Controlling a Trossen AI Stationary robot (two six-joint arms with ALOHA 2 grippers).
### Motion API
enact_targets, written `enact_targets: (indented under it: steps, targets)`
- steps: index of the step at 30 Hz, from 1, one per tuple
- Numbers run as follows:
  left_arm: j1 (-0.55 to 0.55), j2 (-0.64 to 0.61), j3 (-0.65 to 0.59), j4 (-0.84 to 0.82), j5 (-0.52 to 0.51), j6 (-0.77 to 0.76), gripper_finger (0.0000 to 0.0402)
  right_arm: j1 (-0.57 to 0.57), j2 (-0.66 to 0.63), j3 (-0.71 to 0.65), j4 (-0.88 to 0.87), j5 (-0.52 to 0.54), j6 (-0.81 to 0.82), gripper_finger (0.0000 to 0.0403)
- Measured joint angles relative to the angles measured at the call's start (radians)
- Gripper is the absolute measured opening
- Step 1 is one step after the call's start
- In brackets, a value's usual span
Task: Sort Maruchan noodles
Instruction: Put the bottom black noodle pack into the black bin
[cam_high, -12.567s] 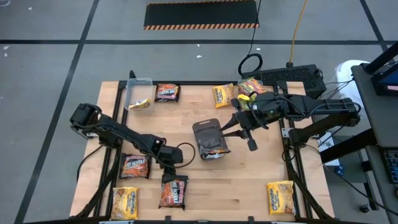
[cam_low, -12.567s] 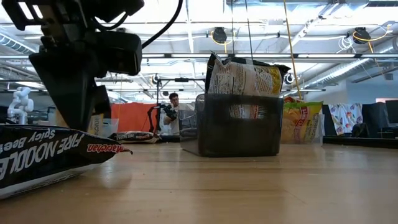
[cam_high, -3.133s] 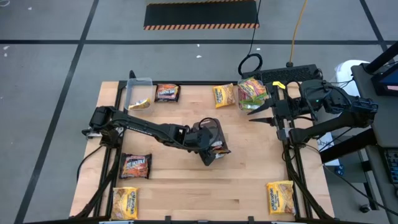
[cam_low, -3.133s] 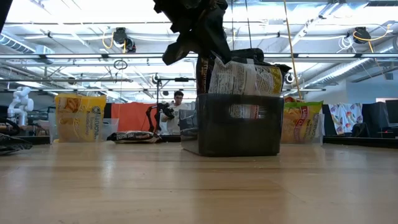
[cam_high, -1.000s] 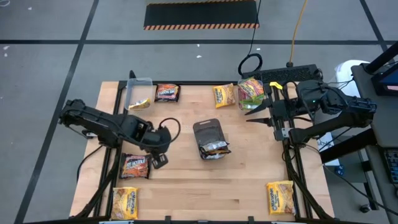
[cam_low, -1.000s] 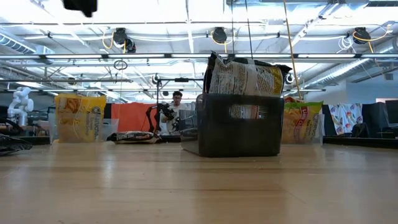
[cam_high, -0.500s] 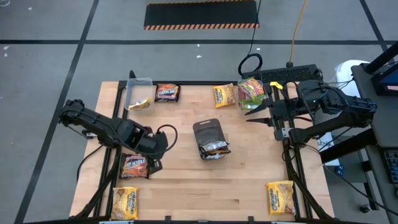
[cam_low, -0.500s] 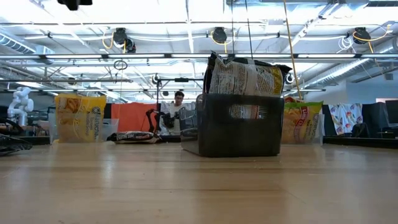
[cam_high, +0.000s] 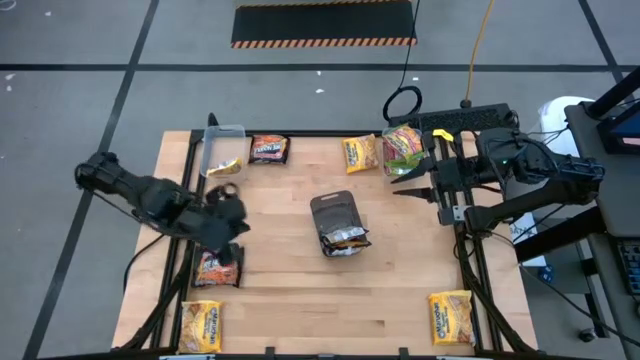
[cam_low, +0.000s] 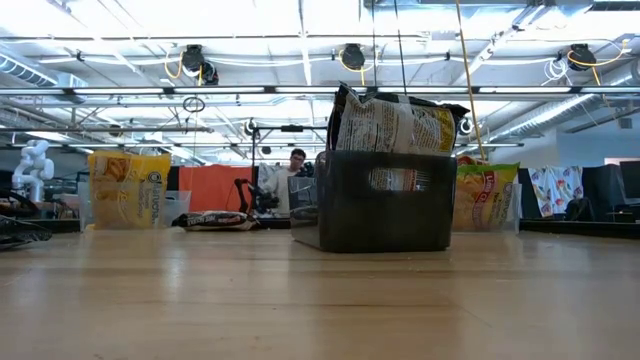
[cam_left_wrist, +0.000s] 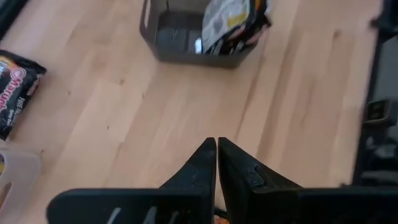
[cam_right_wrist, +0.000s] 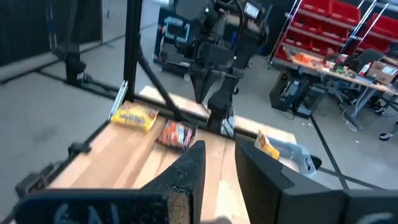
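- What is seen at the left edge of the counter?
- The left gripper is held over a dark red packet, with its fingers pressed together and nothing held. A yellow packet is laid at the near left corner.
- And in the middle?
- A dark tray is placed there, with packets stuck in it.
- And on the right?
- The right gripper is kept spread apart and empty by the far right corner, beside a tub of packets. One yellow packet is left at the near right corner.
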Motion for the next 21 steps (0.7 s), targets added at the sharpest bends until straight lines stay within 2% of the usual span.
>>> enact_targets:
  steps: [9,15,21]
  targets:
    - [-0.122,-0.12,-0.003,0.001,-0.09,-0.034,0.0021,0.0,0.078,0.0,0.051,0.0,-0.013,0.0084]
    - [-0.201,-0.198,-0.112,0.001,-0.168,-0.134,0.0021,0.0,0.103,0.0,0.064,0.008,0.0,0.0084]
    - [-0.239,-0.287,-0.269,0.009,-0.256,-0.332,0.0021,-0.001,0.103,0.0,0.059,0.217,0.053,0.0084]
